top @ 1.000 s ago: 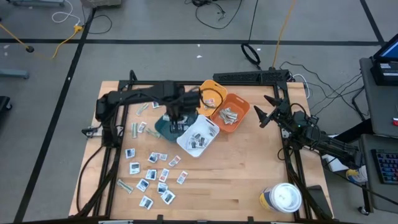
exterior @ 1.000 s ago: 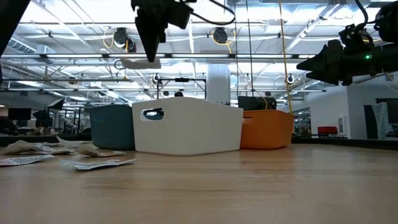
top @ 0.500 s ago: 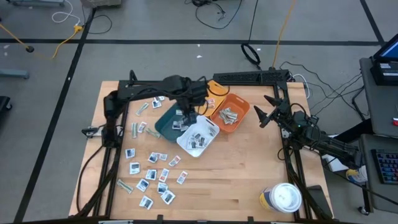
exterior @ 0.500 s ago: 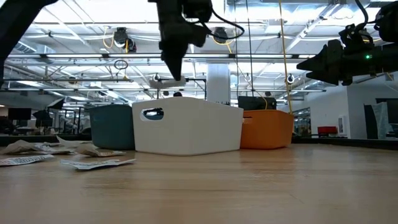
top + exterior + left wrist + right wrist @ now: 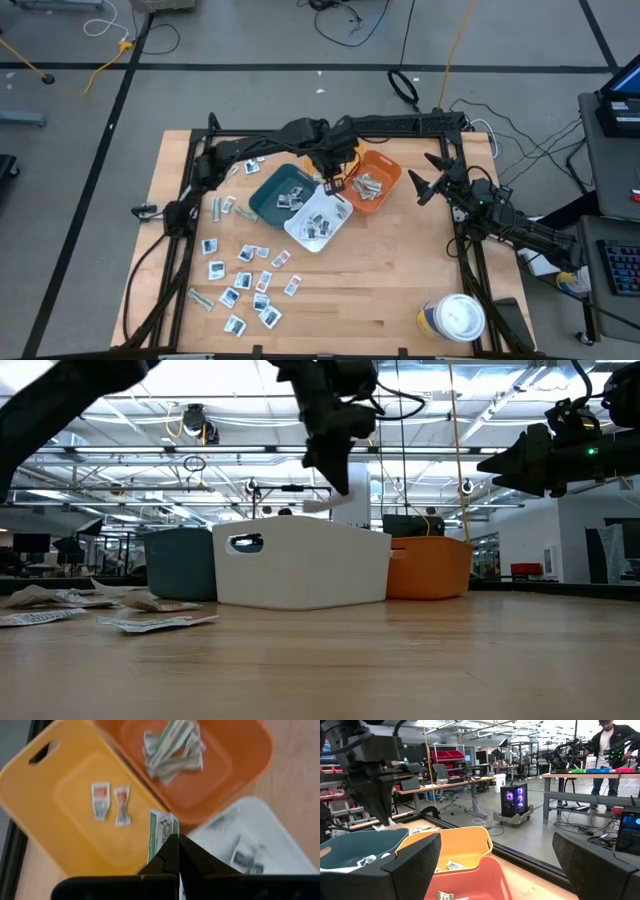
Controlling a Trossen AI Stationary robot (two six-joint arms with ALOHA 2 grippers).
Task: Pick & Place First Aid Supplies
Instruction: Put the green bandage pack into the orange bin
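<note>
The left gripper (image 5: 174, 851) pinches a green-marked packet (image 5: 161, 835), seemingly above the yellow bin (image 5: 60, 815); the right gripper (image 5: 428, 178) waits beyond, spread wide.

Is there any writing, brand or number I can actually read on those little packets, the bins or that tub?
Packet pinched in the left gripper: green and dark print, too blurred to read.
Two red-marked packets in the yellow bin: print too small to read.
Loose packets on the table: marks only, unreadable.
Tub: label unreadable.
Bins: no lettering visible.
Nothing reads clearly anywhere.
</note>
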